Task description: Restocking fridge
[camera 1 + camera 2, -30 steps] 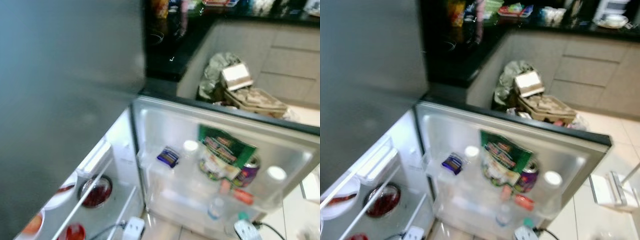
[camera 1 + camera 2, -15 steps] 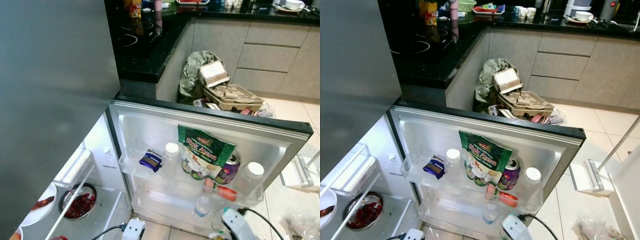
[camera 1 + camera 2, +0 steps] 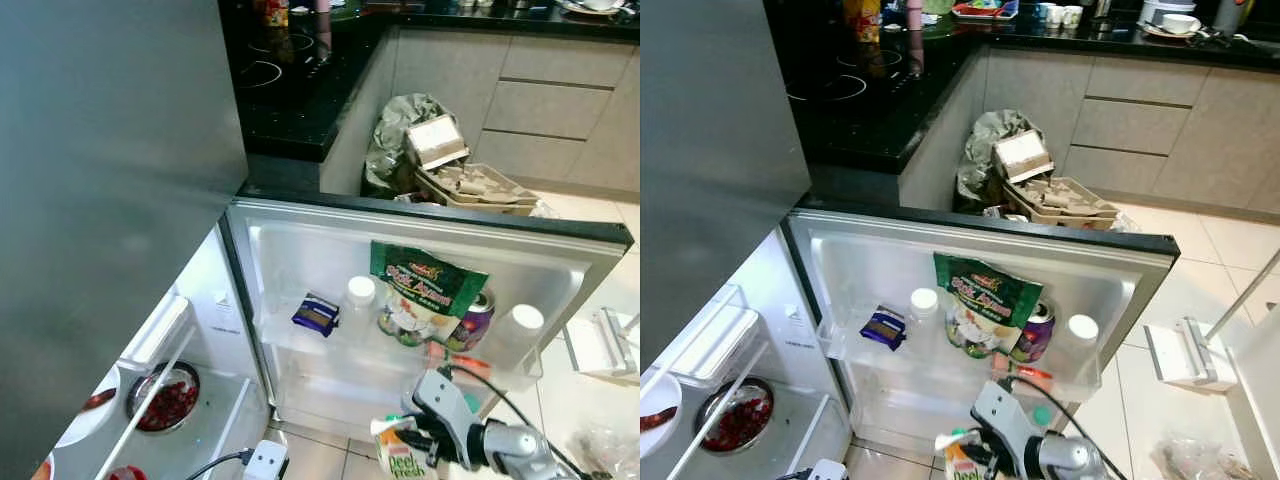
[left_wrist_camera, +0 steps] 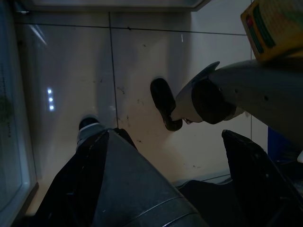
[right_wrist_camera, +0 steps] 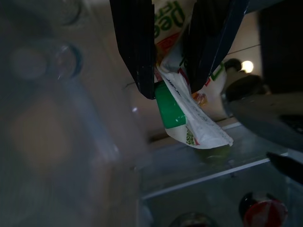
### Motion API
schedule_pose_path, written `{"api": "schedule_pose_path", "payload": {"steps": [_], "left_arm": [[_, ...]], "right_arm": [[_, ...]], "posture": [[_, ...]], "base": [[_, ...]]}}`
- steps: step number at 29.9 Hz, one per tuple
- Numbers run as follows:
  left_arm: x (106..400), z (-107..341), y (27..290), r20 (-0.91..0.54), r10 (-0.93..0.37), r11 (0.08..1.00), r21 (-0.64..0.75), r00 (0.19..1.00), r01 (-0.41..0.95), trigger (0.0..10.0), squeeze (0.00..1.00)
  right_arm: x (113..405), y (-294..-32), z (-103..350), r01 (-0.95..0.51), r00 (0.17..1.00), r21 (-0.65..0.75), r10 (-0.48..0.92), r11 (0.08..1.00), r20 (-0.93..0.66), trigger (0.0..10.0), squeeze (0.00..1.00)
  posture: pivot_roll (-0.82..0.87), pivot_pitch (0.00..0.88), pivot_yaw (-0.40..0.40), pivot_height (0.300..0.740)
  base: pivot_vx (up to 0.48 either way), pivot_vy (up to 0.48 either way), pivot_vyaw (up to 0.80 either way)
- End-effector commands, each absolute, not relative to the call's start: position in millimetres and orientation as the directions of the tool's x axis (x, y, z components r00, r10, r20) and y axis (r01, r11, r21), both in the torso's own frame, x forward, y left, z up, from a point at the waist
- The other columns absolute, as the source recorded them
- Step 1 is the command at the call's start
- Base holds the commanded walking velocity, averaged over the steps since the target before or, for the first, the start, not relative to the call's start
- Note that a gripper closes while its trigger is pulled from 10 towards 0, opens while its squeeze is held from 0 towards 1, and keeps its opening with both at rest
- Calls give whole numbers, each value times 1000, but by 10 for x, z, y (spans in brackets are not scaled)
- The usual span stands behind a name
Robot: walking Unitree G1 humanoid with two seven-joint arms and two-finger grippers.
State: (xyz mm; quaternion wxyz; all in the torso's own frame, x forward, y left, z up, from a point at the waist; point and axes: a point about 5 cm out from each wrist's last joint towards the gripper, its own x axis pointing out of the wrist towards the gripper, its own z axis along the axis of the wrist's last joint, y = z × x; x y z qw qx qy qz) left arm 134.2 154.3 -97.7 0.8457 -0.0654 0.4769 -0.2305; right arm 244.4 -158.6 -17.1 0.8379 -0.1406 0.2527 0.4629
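My right gripper is low in front of the open fridge door, shut on the top of a white juice carton with a green cap. In the right wrist view both black fingers pinch the carton's folded top. The carton hangs just below and in front of the door shelf. That shelf holds a green snack bag, a purple can, two white-capped bottles and a dark blue packet. My left gripper hangs over the tiled floor, fingers apart.
Inside the fridge at the left are a bowl of red food and a plate. The white part low in view by the door is the top of my left wrist. Rubbish bags and egg trays sit behind the door, beside the black hob counter.
My right arm has risen into view at the bottom with the juice carton in its gripper. The camera has steadied and shifted a little.
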Motion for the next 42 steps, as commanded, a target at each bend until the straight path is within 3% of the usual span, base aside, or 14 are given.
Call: {"api": "schedule_pose_path", "payload": {"steps": [1, 9, 15, 18, 22, 30, 40, 42], "left_arm": [[1269, -1002, 1547, -787, -453, 885, -341, 420, 317, 10000, 0], [1266, -1001, 1528, -781, -461, 881, -347, 421, 322, 10000, 0], [1276, -995, 1527, -777, -466, 877, -344, 423, 335, 10000, 0], [1320, -976, 1532, -767, -471, 874, -338, 435, 350, 10000, 0], [1368, -955, 1545, -759, -470, 872, -320, 450, 371, 10000, 0], [1468, -905, 1624, -736, -449, 885, -286, 507, 368, 10000, 0], [1622, -794, 1793, -683, -445, 886, -243, 579, 395, 10000, 0], [1679, -755, 1804, -661, -460, 877, -237, 593, 417, 10000, 0]], "right_arm": [[2562, -1685, -72, -829, 501, -82, 669, 554, -549, 10000, 0], [2406, -1614, -164, -870, 397, 23, 727, 492, -561, 10000, 0], [2408, -1513, -167, -859, 422, 30, 739, 511, -525, 10000, 0], [2439, -1308, -113, -857, 442, 52, 784, 512, -436, 10000, 0], [2561, -1170, -12, -831, 524, -29, 763, 556, -379, 10000, 0], [2613, -978, 28, -797, 595, -141, 723, 588, -351, 10000, 0], [2509, -838, 1, -815, 567, -81, 761, 574, -316, 10000, 0], [2456, -793, 26, -855, 503, -30, 815, 517, -286, 10000, 0]], "posture": [[-36, 0, -31, 740], [-33, 0, -33, 740], [-35, 0, -30, 740], [-31, 0, -29, 740], [-32, 0, -27, 740], [-26, 0, -30, 740], [-20, 0, -28, 740], [-20, 0, -23, 740]], "base": [[0, 0, 0], [0, 0, 0], [0, 0, 0], [0, 0, 0], [0, 0, 0], [0, 0, 0], [0, 0, 0], [0, 0, 0]]}}
